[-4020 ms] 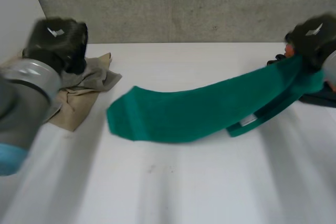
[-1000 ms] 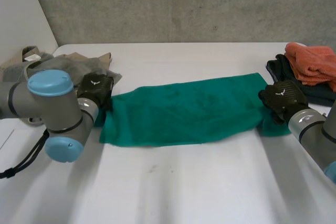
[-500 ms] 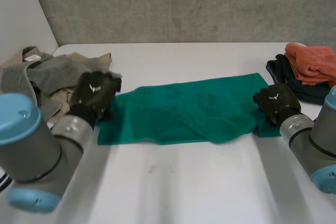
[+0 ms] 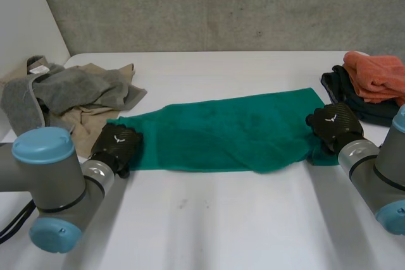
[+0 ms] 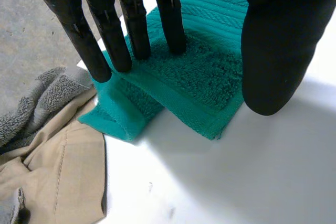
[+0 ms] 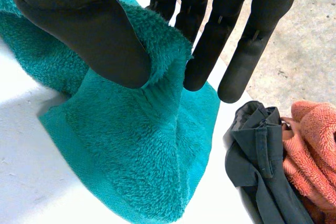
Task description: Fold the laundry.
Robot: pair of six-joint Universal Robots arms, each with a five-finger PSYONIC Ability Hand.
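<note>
A green towel (image 4: 221, 131) lies spread lengthwise across the white table (image 4: 221, 226), stretched between the 2 hands. The left hand (image 4: 117, 145) sits at the towel's left end, on its near corner. In the left wrist view its fingers (image 5: 136, 24) are straight and spread, their tips pressing down on the folded-over corner, while the thumb (image 5: 273, 51) stands apart at the towel's edge with its tip by the bare table, so this hand holds nothing. The right hand (image 4: 333, 124) is at the towel's right end. In the right wrist view its thumb (image 6: 89, 30) and fingers (image 6: 210, 40) pinch a raised ridge of the terry between them, and the rest of that end falls in a loose fold beneath the palm. Beside the left hand, just off the towel's left end, lies a crumpled grey towel (image 4: 69, 90) on top of a beige cloth (image 4: 95, 118). Just beyond the right hand is a dark garment (image 4: 373, 110) with an orange towel (image 4: 376, 74) resting on it.
</note>
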